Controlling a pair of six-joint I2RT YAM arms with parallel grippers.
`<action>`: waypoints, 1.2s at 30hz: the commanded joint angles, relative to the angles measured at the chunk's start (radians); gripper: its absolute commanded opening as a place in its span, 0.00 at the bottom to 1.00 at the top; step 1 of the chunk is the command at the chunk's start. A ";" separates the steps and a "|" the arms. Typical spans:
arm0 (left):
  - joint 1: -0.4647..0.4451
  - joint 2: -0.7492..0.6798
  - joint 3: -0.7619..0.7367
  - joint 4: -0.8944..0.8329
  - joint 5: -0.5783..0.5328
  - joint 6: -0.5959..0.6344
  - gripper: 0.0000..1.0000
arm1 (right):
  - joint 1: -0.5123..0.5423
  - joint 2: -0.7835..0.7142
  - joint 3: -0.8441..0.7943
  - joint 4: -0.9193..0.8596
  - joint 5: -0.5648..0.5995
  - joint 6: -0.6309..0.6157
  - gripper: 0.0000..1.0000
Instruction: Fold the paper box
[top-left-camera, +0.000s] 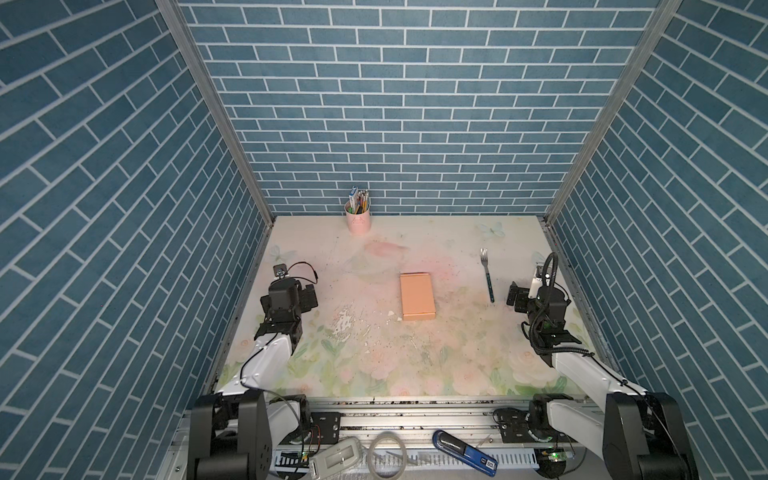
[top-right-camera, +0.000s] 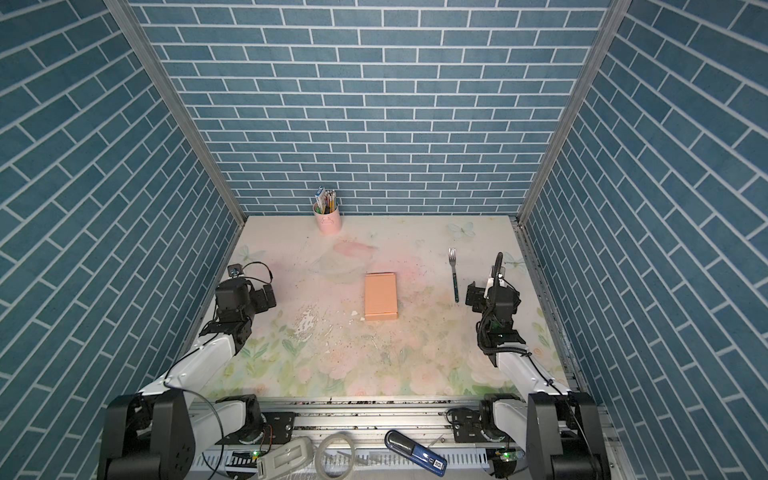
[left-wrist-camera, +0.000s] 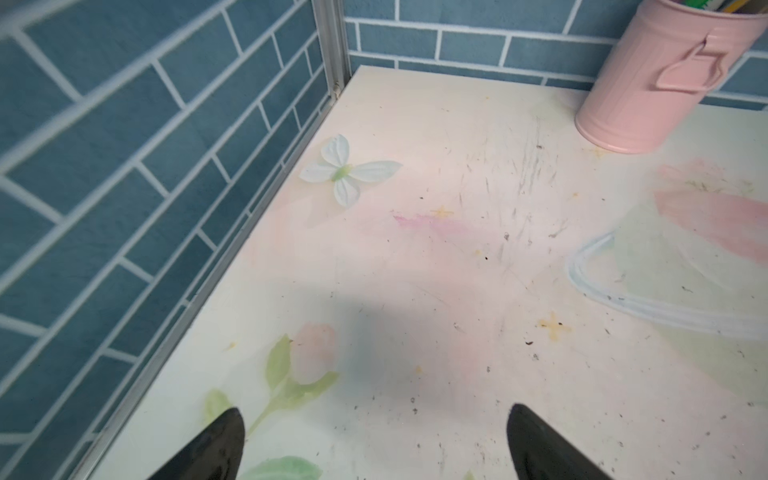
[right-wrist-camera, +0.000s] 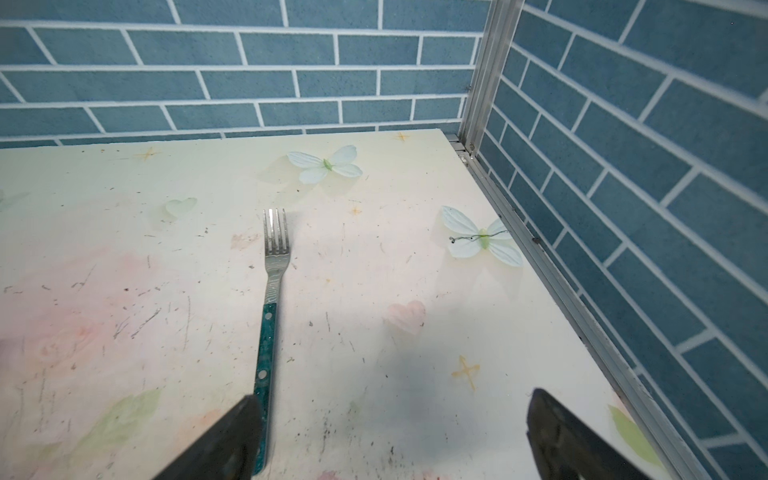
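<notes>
Paper box (top-left-camera: 417, 296) lying flat, closed-looking, at table (top-left-camera: 374, 353) centre. Left gripper (left-wrist-camera: 374, 407) hovering at its 9 o'clock, right gripper (right-wrist-camera: 395, 394) at 3 o'clock. Both gaping, empty, well apart from it, likely leaving box clear access.

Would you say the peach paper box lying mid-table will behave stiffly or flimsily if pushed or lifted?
The paper box looks like thin cardboard, so it is probably light and apt to slide on the table when pushed. Lying flat, it should not roll or tip. Its panels would likely flex under a pinch.
</notes>
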 joint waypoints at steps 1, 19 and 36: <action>0.012 0.079 -0.027 0.255 0.129 0.041 1.00 | -0.039 0.017 -0.036 0.141 -0.014 0.027 0.99; -0.120 0.364 -0.081 0.657 0.050 0.178 1.00 | -0.075 0.363 -0.136 0.670 -0.106 -0.025 0.99; -0.120 0.360 -0.078 0.644 0.051 0.176 1.00 | -0.108 0.433 0.042 0.394 -0.157 -0.011 0.99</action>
